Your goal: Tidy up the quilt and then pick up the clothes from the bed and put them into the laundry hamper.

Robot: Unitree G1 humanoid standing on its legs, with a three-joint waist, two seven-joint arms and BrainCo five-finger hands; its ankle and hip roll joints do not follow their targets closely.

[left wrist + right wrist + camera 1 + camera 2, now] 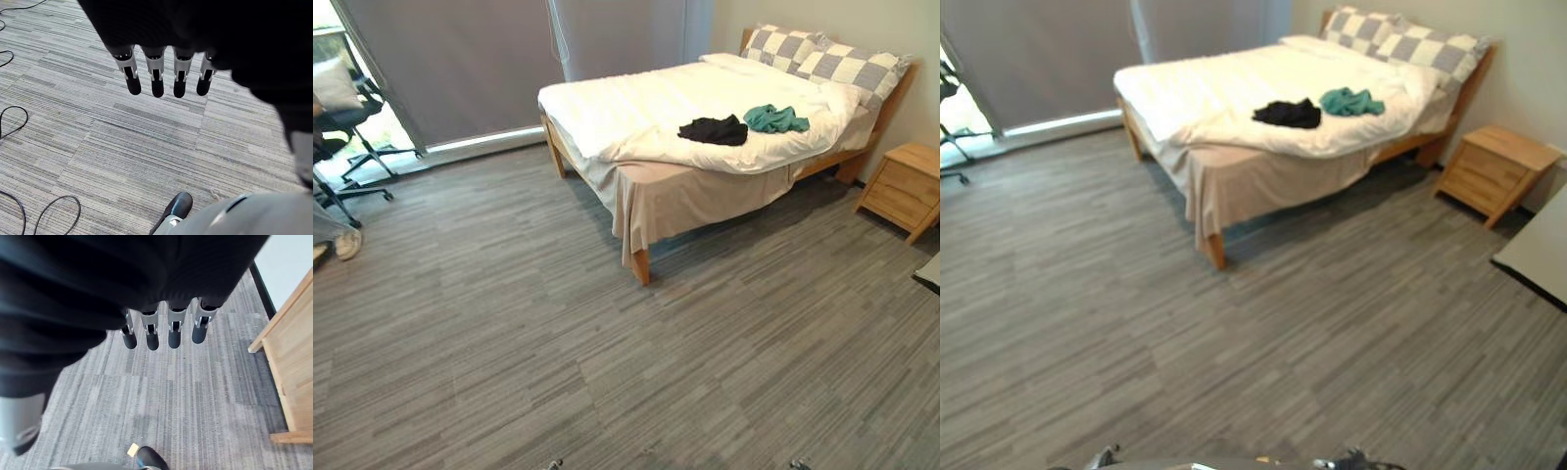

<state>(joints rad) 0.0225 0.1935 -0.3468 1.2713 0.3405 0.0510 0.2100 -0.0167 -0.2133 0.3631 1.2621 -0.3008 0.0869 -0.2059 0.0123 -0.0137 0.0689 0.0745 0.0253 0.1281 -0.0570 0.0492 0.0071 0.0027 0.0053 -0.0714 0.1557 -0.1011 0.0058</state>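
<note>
Lying on the white quilt [656, 108] in the upper right of the head views are two garments, one black [714, 130] and one teal [775, 119], just beside each other near the bed's [641, 262] side edge. Two checkered pillows [832, 59] rest at the headboard. One wooden nightstand [904, 186] stands at the right edge, and two office chairs stand at the upper left. Both hands, left [156, 73] and right [164, 330], hang relaxed with straight fingers over grey floor [558, 372], holding nothing.

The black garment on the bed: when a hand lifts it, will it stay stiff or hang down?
The black garment lies crumpled on the quilt, so it is probably soft, would hang limp, and seems light.
</note>
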